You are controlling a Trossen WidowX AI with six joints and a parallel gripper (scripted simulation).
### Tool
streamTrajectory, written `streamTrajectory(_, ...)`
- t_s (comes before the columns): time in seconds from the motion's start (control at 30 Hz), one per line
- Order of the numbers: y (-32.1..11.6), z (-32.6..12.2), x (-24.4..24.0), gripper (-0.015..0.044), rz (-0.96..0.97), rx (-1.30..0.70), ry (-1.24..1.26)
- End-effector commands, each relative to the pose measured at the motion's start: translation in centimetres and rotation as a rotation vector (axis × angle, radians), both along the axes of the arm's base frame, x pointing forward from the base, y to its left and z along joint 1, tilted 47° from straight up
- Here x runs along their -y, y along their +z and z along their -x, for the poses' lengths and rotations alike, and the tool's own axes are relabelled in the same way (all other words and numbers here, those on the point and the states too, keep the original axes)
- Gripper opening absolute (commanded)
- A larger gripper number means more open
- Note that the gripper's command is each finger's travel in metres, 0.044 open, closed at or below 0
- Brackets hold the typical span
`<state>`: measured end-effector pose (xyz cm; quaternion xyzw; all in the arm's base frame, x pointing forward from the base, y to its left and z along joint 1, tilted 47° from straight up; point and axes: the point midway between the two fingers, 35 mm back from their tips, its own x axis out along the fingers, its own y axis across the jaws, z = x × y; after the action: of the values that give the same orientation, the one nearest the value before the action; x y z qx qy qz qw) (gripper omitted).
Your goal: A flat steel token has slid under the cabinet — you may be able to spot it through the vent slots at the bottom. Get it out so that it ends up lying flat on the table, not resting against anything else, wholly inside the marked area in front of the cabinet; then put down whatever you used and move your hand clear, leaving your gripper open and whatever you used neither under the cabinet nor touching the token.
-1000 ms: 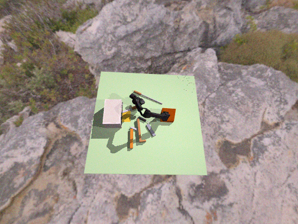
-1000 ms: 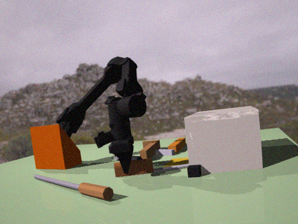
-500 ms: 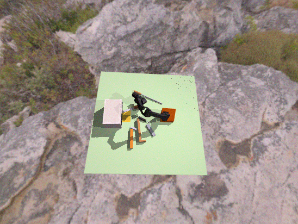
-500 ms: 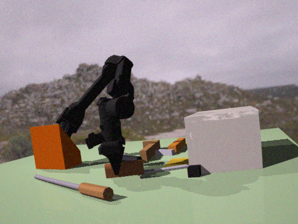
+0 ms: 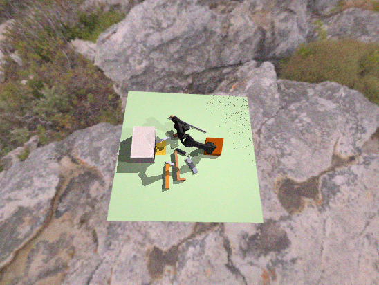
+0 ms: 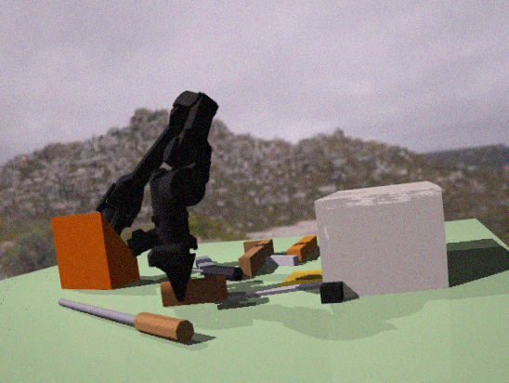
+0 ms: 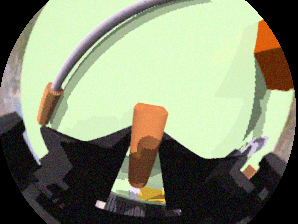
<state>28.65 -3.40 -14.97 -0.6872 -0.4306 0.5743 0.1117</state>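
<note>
The cabinet (image 5: pixel 143 141) (image 6: pixel 385 246) is a pale box. The yellow marked area (image 5: pixel 160 149) (image 6: pixel 304 277) (image 7: pixel 154 194) lies in front of it. My gripper (image 6: pixel 182 297) (image 7: pixel 146 131) is shut on a tool's brown handle (image 6: pixel 209 289) (image 7: pixel 150 122), low over the table. The tool's thin pale shaft (image 5: pixel 163 140) (image 6: pixel 289 289) runs towards the cabinet. A black block (image 6: pixel 332 292) shows at the shaft's far end, by the cabinet's front corner; whether it touches the cabinet I cannot tell. I cannot make out the token or the vent slots in any view.
A grey rod (image 5: pixel 196 129) (image 6: pixel 97 310) (image 7: pixel 90 41) with a brown handle lies beside the arm. A brown L-shaped bar (image 5: pixel 178 166), an orange bar (image 5: pixel 167 176) with a pale end, a black handle (image 5: pixel 180 152) and a grey block (image 5: pixel 191 165) lie opposite. An orange block (image 5: pixel 218 143) (image 6: pixel 84 253) stands by the arm's base.
</note>
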Motion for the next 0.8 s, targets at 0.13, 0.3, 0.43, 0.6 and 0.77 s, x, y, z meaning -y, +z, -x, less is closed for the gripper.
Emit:
streamTrajectory(0.13,-0.7,1.8,0.7,0.0000,-0.004,-0.004,-0.002)
streamTrajectory(0.3,-1.1,2.6,1.0,0.0000,-0.003,-0.004,-0.002)
streamTrajectory(0.43,-1.3,3.3,1.3,0.0000,-0.003,-0.005,-0.002)
streamTrajectory(0.6,-1.6,3.8,1.6,0.0000,-0.003,-0.005,-0.002)
streamTrajectory(0.77,-1.4,3.4,1.5,0.0000,0.001,-0.007,-0.005)
